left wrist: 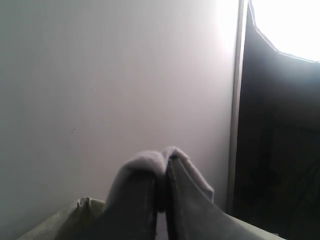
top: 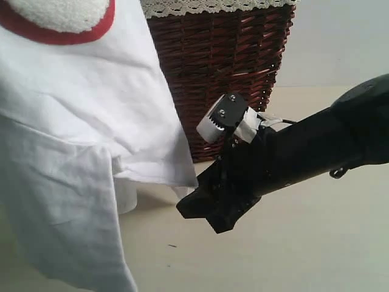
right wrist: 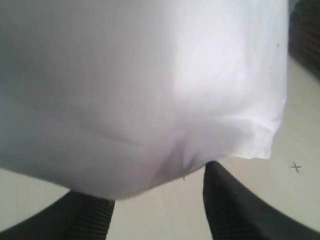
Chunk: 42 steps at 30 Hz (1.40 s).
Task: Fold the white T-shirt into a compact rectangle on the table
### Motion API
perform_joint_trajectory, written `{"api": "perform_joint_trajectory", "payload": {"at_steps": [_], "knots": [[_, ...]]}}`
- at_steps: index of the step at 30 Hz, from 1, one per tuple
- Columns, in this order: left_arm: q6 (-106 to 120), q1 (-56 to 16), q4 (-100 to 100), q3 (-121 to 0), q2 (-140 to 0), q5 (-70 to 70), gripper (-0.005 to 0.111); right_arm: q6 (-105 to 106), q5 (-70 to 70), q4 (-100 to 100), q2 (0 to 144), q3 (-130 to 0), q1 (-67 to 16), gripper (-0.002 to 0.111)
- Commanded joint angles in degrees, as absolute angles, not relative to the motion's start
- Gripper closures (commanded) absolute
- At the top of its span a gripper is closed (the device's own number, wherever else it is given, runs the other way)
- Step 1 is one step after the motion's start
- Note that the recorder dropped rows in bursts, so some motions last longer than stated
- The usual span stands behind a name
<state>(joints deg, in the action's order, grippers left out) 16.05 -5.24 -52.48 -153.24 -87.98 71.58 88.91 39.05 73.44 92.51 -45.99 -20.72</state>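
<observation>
**White T-shirt point(top: 73, 134) hangs at frame left, held by one gripper only**
The shirt hangs over the table point(top: 292, 243). Your right gripper point(right wrist: 155, 185), centre frame, stands open with the hem just ahead of its jaws. Your left gripper point(left wrist: 162, 160) is closed, apparently pinching cloth. On that single grip the shirt may swing, twist or slip, and land crumpled.

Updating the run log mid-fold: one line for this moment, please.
white T-shirt: hanging, raised | left jaws: shut | right jaws: open, beside shirt's hanging corner | wicker basket: behind shirt
</observation>
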Motion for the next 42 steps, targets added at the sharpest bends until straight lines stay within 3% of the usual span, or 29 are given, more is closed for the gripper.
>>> {"api": "perform_joint_trajectory", "payload": {"at_steps": [1, 11, 13, 16, 17, 24, 30, 37, 40, 42], "knots": [[16.2, -5.6, -52.8, -153.4, -87.6, 70.0, 0.107, 80.7, 35.8, 66.9, 87.1, -46.1, -20.7, 0.055], [16.0, -5.6, -57.1, -153.4, -87.6, 70.0, 0.107, 99.4, 28.9, 86.7, 84.9, -46.1, -20.7, 0.059], [16.0, -5.6, -58.8, -153.4, -87.6, 70.0, 0.107, 104.9, 27.5, 91.3, 84.9, -46.1, -20.7, 0.070], [16.0, -5.6, -60.9, -153.4, -87.6, 70.0, 0.107, 110.0, 27.4, 96.3, 84.9, -46.1, -20.7, 0.106], [16.0, -5.6, -60.9, -153.4, -87.6, 70.0, 0.107, 110.8, 27.6, 97.8, 84.9, -46.1, -20.7, 0.108], [15.2, -5.6, -45.7, -153.4, -87.1, 70.0, 0.107, 103.4, 19.1, 93.8, 77.4, -46.3, -20.7, 0.108], [10.3, -5.6, -27.8, -153.4, -88.9, 70.0, 0.107, 80.8, 12.1, 70.6, 60.5, -46.3, -20.7, 0.108], [4.6, -5.6, -24.7, -153.3, -91.7, 70.0, 0.106, 53.8, 13.5, 43.6, 46.7, -49.5, -20.7, 0.108], [2.7, -5.6, -26.1, -153.3, -92.2, 70.0, 0.099, 43.3, 20.2, 32.0, 46.0, -54.3, -20.7, 0.108], [2.7, -5.6, -26.9, -153.3, -92.3, 70.0, 0.086, 37.0, 27.8, 23.1, 46.9, -58.0, -20.7, 0.108]]}}
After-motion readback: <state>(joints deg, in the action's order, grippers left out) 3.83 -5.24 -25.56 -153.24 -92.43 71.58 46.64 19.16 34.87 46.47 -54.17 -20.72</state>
